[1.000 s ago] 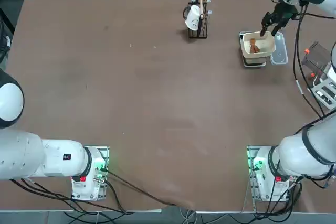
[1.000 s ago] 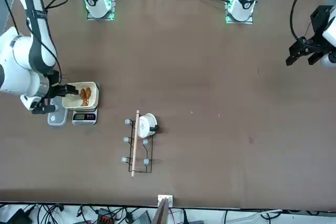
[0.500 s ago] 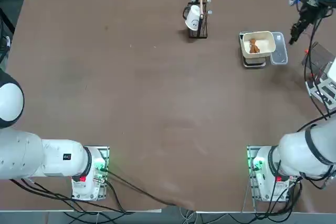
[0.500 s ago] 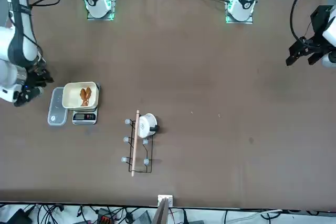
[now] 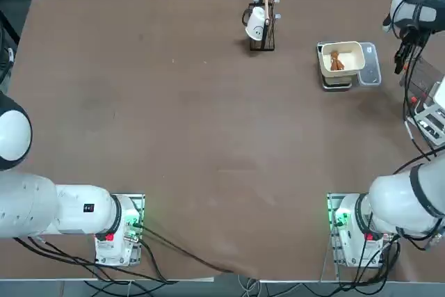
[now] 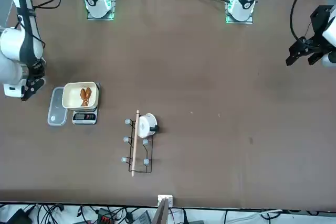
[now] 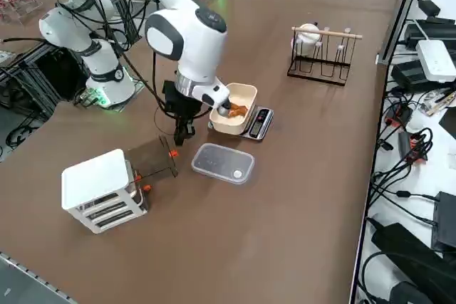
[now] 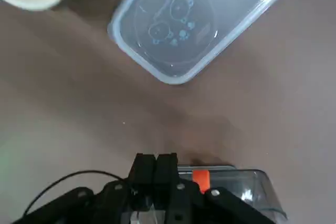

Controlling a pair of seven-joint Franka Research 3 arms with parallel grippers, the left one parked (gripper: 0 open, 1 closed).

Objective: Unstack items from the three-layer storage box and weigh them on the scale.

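The scale (image 5: 336, 83) stands at the far right of the table, carrying the cream bowl (image 5: 351, 55). Reddish-brown items (image 5: 336, 60) lie in that bowl (image 7: 242, 95). A clear plastic lid (image 5: 369, 65) lies flat beside it. The three-layer storage box (image 7: 100, 190) stands at the table's right edge with one dark drawer (image 7: 153, 158) pulled out. My right gripper (image 7: 184, 135) hangs between the lid (image 7: 222, 163) and that drawer, shut with nothing in it. In the wrist view its fingertips (image 8: 156, 159) touch each other next to the drawer (image 8: 241, 182) and its orange clip (image 8: 200, 178).
A black wire rack (image 5: 263, 26) with a white cup (image 5: 256, 23) stands at the far middle of the table, left of the scale. Cables hang off the right arm (image 5: 417, 102) near the storage box.
My right gripper has left the bowl, moved right and nearer to the storage box's open drawer, and shut its fingers. The items stay in the bowl.
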